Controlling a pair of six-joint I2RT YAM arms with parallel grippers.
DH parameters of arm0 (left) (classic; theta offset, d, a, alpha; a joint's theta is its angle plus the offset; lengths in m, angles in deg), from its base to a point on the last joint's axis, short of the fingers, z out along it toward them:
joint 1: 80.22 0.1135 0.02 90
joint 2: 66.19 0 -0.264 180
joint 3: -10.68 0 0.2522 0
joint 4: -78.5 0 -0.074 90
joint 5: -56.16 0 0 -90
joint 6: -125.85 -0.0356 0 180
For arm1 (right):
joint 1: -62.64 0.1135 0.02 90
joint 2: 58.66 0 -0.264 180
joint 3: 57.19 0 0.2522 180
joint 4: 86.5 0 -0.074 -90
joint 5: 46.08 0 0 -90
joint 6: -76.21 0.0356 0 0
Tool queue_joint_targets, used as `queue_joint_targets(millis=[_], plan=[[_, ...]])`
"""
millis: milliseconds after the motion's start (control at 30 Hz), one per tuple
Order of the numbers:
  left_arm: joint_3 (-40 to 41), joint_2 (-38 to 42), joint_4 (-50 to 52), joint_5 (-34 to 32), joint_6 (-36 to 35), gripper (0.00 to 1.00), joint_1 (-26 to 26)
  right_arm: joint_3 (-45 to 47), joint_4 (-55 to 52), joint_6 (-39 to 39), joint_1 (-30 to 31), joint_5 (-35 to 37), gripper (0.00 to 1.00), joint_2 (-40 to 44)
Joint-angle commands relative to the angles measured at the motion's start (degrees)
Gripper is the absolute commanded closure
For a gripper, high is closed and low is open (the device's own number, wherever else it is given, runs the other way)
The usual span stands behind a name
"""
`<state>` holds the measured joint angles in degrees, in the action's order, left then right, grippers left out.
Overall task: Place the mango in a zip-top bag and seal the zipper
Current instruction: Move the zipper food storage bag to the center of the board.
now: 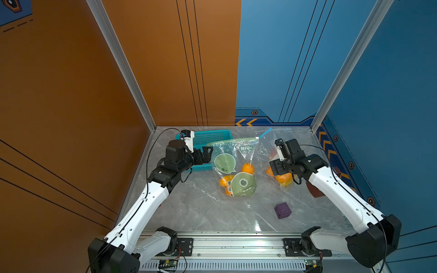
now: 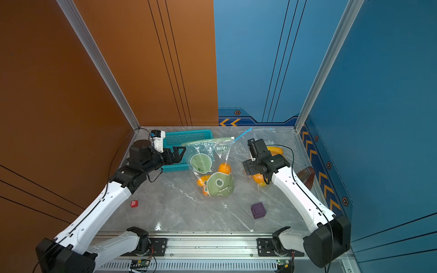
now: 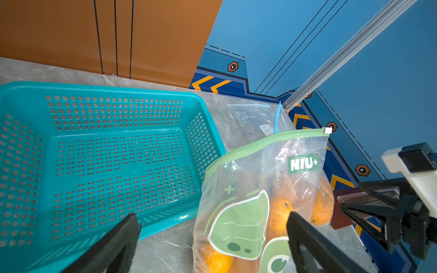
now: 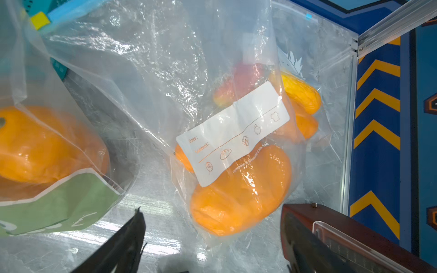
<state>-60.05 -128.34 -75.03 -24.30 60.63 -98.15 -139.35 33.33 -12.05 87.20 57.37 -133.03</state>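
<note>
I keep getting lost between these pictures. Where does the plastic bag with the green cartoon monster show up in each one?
In a top view: the green monster bag lies mid-table, right of the teal basket.
In a top view: again mid-table, beside the basket.
Left wrist: lower centre-right of the picture.
Right wrist: at the left edge, cut off.
Shared landmark: the silver corner post.
</note>
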Motion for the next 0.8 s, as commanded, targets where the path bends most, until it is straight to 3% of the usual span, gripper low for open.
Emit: queue_joint_targets(millis=[0,300,433,533,667,767], plan=[[1.2,0.6,-3.6,-0.8,1.0,0.02,0.1,0.9,0.3,-1.3,1.0,4.3,0.11,-3.4],[3.5,0.1,-9.1,1.3,3.4,0.02,0.4,-1.4,2.4,-2.9,1.4,4.5,0.24,-11.6],[3.4,-0.5,-9.3,1.5,3.4,0.02,0.4,-1.9,2.4,-1.9,1.4,4.8,0.58,-14.0],[3.5,-0.4,-9.2,1.7,3.3,0.02,0.6,-1.7,2.4,-1.2,1.5,4.2,0.76,-14.1],[3.5,-0.4,-9.2,1.6,3.3,0.02,0.6,-1.8,2.3,0.5,1.6,3.2,0.92,-13.6],[3.8,-0.4,-9.2,1.7,3.2,0.02,0.6,-2.2,2.2,3.7,1.6,2.2,0.97,-13.0]])
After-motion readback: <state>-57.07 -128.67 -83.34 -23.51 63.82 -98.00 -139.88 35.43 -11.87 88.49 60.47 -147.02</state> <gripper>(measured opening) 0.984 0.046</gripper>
